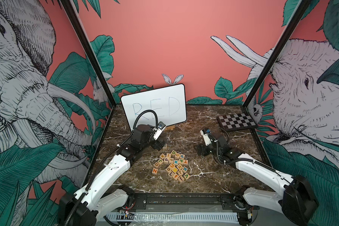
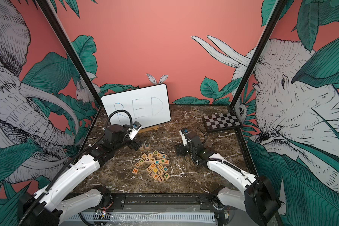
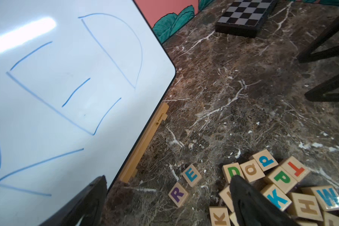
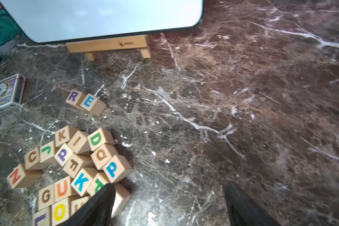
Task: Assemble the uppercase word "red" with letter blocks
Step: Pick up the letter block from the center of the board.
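A purple R block and a blue E block lie side by side on the marble table in front of the whiteboard, apart from the pile. My left gripper is open just above them, holding nothing. The same E block shows beside that gripper in a top view. A green D block sits at the far edge of the pile of letter blocks. My right gripper is open over bare marble to the right of the pile, one finger beside a block at the pile's edge.
A whiteboard with RED handwritten in blue leans on a wooden stand at the back left. A checkered board lies at the back right. A small card box lies left of the R block.
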{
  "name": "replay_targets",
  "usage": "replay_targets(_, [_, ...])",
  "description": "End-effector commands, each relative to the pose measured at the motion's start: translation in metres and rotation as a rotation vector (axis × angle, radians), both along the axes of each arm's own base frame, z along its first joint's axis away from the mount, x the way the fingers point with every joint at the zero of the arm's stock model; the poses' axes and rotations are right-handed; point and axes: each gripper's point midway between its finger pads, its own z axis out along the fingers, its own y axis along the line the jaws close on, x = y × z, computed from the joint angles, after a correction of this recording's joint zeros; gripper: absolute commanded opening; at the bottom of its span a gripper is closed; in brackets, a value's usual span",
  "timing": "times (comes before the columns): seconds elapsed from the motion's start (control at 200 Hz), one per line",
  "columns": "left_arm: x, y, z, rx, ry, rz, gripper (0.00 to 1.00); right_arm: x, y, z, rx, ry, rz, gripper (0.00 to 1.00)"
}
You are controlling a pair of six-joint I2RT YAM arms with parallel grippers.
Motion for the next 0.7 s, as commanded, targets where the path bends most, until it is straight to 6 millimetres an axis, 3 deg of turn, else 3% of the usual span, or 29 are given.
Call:
replay_targets(0.0, [-0.007,0.025,0.002,-0.202,0.021,0.201,0.99,-0.007,0.023,-0.006,-0.131,0.014,0.118,0.86])
replay_targets(0.09, [-0.013,0.070,-0.002,-0.340,0.024,0.479,1.00,-0.010,0.049,-0.014,-0.220,0.034,0.222,0.84])
replay_targets(0.19, [-0.032,0.075,-0.006,-0.355,0.034,0.450,1.00,-0.008,0.072,-0.026,-0.288,0.066,0.289,0.80])
replay_targets(0.355, [-0.042,0.100,-0.014,-0.444,0.076,0.610,0.99,-0.001,0.104,-0.047,-0.295,0.146,0.360,0.72])
replay_targets(0.46, [-0.045,0.093,-0.016,-0.417,0.111,0.565,1.00,0.005,0.113,-0.056,-0.310,0.157,0.374,0.69])
replay_targets(0.6, [-0.051,0.082,-0.034,-0.438,0.249,0.563,1.00,0.003,0.112,-0.076,-0.371,0.200,0.397,0.64])
replay_targets(0.625, [-0.051,0.081,-0.037,-0.449,0.270,0.577,0.99,0.008,0.119,-0.068,-0.353,0.179,0.400,0.62])
replay_targets(0.695, [-0.054,0.076,-0.042,-0.472,0.327,0.578,1.00,0.007,0.124,-0.070,-0.338,0.190,0.414,0.59])
